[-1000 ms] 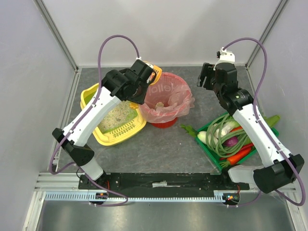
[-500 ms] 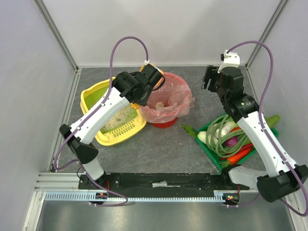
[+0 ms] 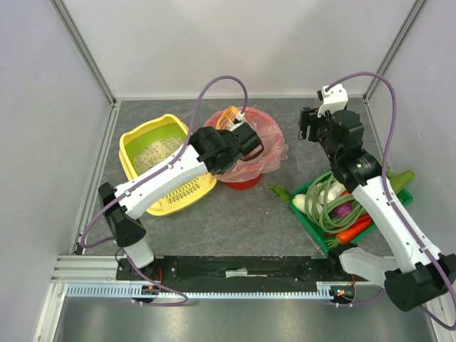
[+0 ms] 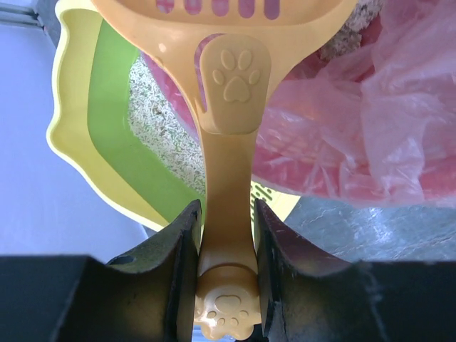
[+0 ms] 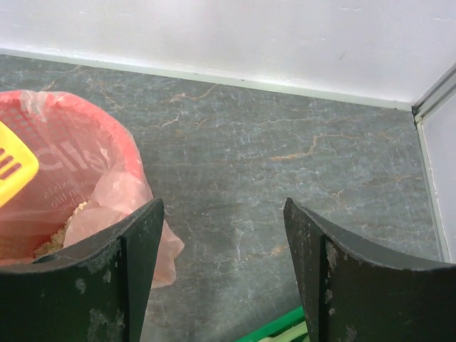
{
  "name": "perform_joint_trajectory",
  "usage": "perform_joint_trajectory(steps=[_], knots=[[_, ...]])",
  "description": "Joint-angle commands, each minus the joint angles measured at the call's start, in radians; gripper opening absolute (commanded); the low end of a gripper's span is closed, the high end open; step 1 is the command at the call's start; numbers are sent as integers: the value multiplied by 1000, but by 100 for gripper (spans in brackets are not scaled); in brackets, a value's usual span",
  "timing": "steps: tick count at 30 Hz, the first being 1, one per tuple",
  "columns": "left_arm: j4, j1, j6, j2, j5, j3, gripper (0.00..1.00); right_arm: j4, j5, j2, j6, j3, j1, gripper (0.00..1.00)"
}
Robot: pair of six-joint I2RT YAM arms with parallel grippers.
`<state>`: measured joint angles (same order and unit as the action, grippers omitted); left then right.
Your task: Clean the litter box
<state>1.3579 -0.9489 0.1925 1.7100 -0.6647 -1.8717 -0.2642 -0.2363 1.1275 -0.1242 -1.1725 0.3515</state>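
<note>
The yellow litter box [image 3: 135,135] with green inner walls and pale litter sits at the back left; it also shows in the left wrist view [image 4: 107,135]. My left gripper [image 3: 239,128] is shut on the handle of an orange slotted litter scoop [image 3: 229,114]. It holds the scoop head over the red bin with a pink bag [image 3: 269,146]. In the left wrist view my left gripper [image 4: 226,217] clamps the paw-print scoop handle [image 4: 231,78]. My right gripper [image 3: 308,125] is open and empty, hovering to the right of the bin; its wrist view [image 5: 221,206] shows bare floor between the jaws.
A green tray of vegetables [image 3: 319,235] lies at the right near my right arm; its edge shows in the right wrist view [image 5: 279,324]. The bin's pink bag [image 5: 64,171] holds some litter. White walls enclose the grey tabletop [image 3: 235,214].
My left arm has stayed at the red bin and turned, carrying the scoop. My right arm has shifted only slightly.
</note>
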Motion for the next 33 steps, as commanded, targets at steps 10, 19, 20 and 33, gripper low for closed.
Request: perform_joint_trajectory(steps=[10,19,20,33], knots=[[179,-53,-77,-12,-246,43,2,152,71,-245,-6,198,1,77],[147,-59,-166,2,-399,118,2,187,66,-296,-14,269,1,78],[147,-59,-166,0,-420,129,2,192,66,-299,-12,275,1,78],[70,-77,-320,-3,-605,189,2,220,51,-360,-12,338,1,79]])
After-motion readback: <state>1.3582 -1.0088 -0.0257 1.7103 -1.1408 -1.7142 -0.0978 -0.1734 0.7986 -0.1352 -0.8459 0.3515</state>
